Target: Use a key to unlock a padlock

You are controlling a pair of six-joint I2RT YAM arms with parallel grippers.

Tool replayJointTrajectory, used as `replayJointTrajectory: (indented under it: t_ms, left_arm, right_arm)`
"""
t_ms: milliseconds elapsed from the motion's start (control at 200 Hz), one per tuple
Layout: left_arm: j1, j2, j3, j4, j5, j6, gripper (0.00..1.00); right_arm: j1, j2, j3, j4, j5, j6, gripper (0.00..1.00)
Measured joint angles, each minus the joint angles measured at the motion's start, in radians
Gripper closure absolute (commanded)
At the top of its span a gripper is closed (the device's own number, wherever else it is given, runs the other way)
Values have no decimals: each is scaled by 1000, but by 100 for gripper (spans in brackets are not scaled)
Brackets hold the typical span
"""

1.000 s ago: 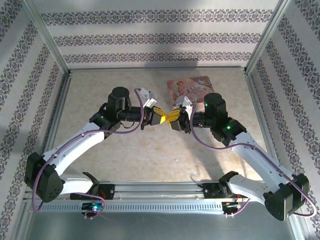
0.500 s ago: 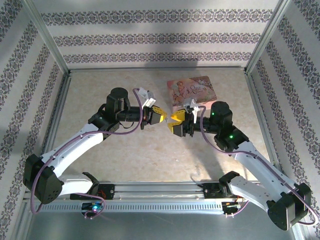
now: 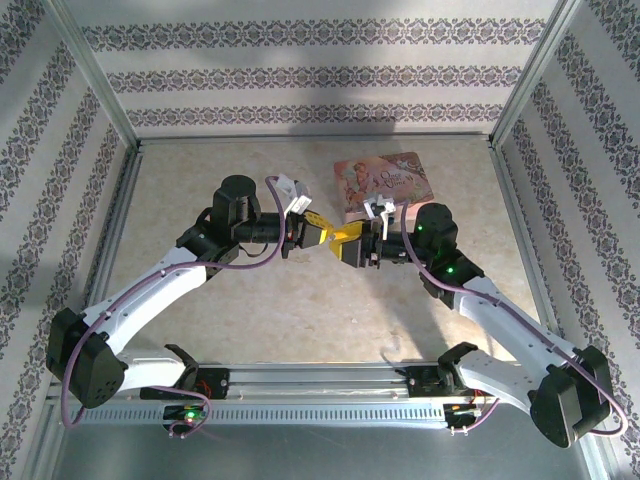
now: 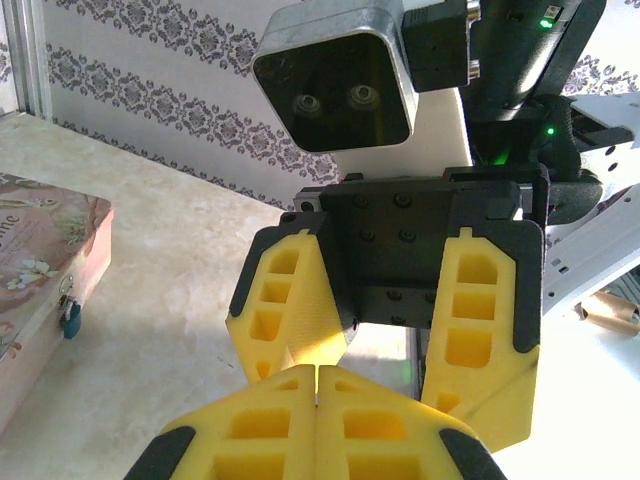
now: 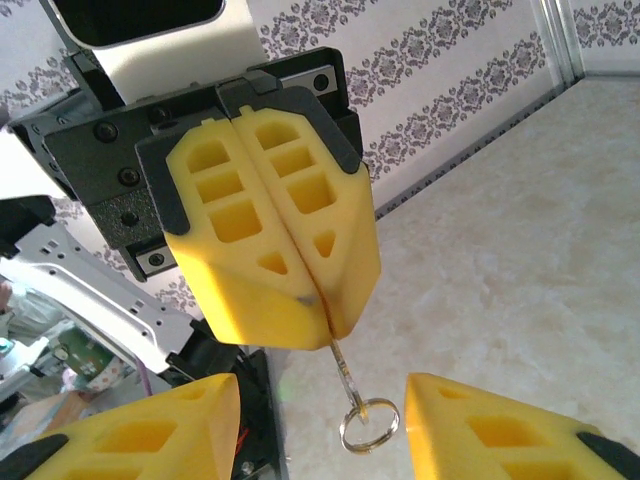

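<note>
From above, the two arms meet over the middle of the table (image 3: 250, 300), the left gripper (image 3: 317, 230) and the right gripper (image 3: 347, 241) nearly tip to tip, just in front of the pink tin (image 3: 388, 180) lying flat toward the far side. The key and padlock are too small to make out from this height. The left wrist camera shows the left gripper (image 4: 317, 388) with its yellow fingers (image 4: 255, 425) pressed flat together. A thin pale line at their seam may be the key, though it is hard to be sure. Facing it is the right gripper (image 4: 375, 365) with its jaws spread wide. At the left edge the pink tin (image 4: 35, 250) rests on the table, and the padlock (image 4: 70, 322), small and blue-bodied, hangs at the clasp on its front wall. From the right wrist camera the left gripper (image 5: 322, 318) is clamped on the key (image 5: 341, 362), whose slim shank sticks out below the closed fingertips and ends in a small wire ring (image 5: 368, 424). The right gripper (image 5: 320, 395) stands open, one finger to each side of the ring, touching neither the ring nor the shank.
</note>
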Motion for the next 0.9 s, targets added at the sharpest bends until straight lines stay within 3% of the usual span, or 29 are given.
replayJointTrajectory:
  t_ms: [905]
  left_arm:
    - [0,0,0,0,-12,0,100]
  right_arm:
    - [0,26,-10,23,-15,21,82]
